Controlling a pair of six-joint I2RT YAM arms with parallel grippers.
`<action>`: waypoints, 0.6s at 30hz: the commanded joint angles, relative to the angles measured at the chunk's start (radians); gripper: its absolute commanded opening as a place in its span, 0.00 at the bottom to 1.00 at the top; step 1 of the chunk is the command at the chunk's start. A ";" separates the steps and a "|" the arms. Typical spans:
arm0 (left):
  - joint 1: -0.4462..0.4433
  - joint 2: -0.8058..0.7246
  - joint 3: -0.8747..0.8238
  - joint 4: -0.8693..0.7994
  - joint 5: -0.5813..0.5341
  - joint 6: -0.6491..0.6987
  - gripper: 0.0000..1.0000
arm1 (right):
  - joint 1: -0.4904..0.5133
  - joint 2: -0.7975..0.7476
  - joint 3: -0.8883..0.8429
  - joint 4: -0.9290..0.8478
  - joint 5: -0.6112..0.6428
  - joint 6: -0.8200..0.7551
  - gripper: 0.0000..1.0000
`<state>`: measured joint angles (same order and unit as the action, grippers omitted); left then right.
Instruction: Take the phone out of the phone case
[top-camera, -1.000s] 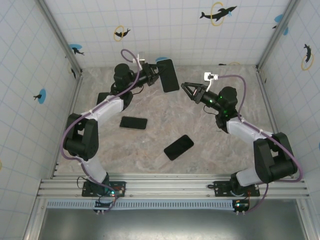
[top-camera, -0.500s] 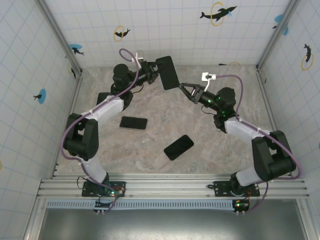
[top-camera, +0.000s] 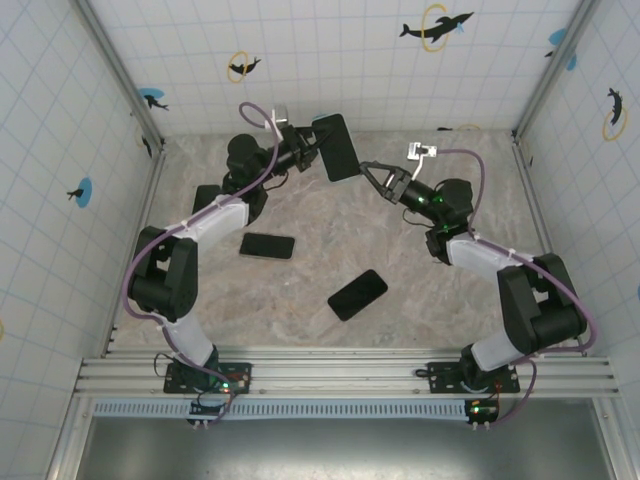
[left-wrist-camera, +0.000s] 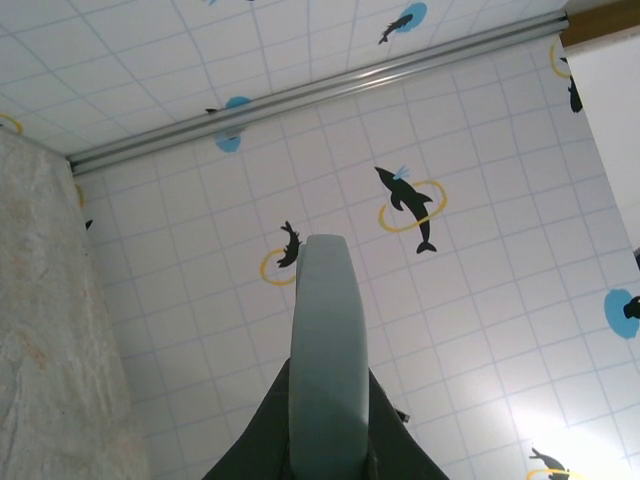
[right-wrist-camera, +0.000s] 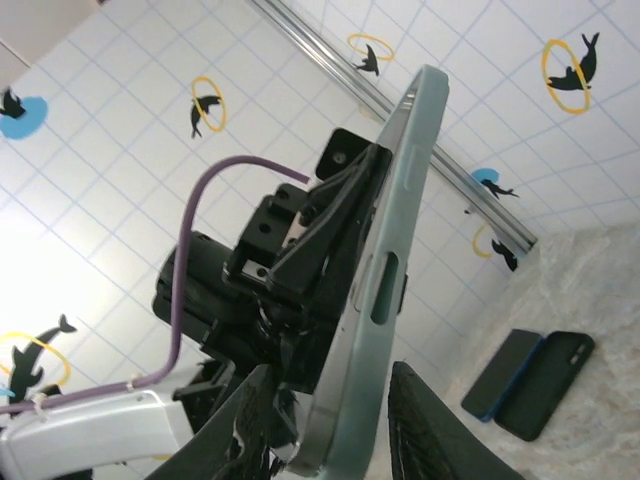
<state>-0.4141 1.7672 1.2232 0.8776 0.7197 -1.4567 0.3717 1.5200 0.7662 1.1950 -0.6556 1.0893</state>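
The left hand (top-camera: 308, 150) is clenched on the phone (top-camera: 336, 147), up in the air over the back of the desk (top-camera: 420, 300). The phone sits in its case (left-wrist-camera: 328, 350). The right hand (top-camera: 369, 177) is released around the phone's end.

Your table (top-camera: 420, 290) has a mottled beige, stone-look top, and two handsets lie flat on it, well apart. One dark phone (top-camera: 267, 245) sits left of the middle, roughly square to the near edge, and a second dark phone (top-camera: 357, 294) lies nearer you, turned at an angle. Toward the far left you also have a blue-edged slab (right-wrist-camera: 503, 374) and a black slab (right-wrist-camera: 545, 370) lying side by side, just beside each other.
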 joint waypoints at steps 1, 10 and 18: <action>-0.002 -0.043 0.013 0.074 0.013 -0.011 0.00 | -0.003 0.018 -0.016 0.111 0.007 0.058 0.33; -0.005 -0.054 0.004 0.118 0.011 -0.036 0.00 | -0.008 0.041 -0.034 0.124 0.005 0.096 0.28; -0.004 -0.043 0.006 0.162 0.012 -0.067 0.00 | -0.005 0.052 -0.037 0.130 0.001 0.110 0.26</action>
<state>-0.4145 1.7672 1.2198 0.9070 0.7219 -1.4723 0.3714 1.5547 0.7433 1.2877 -0.6552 1.1847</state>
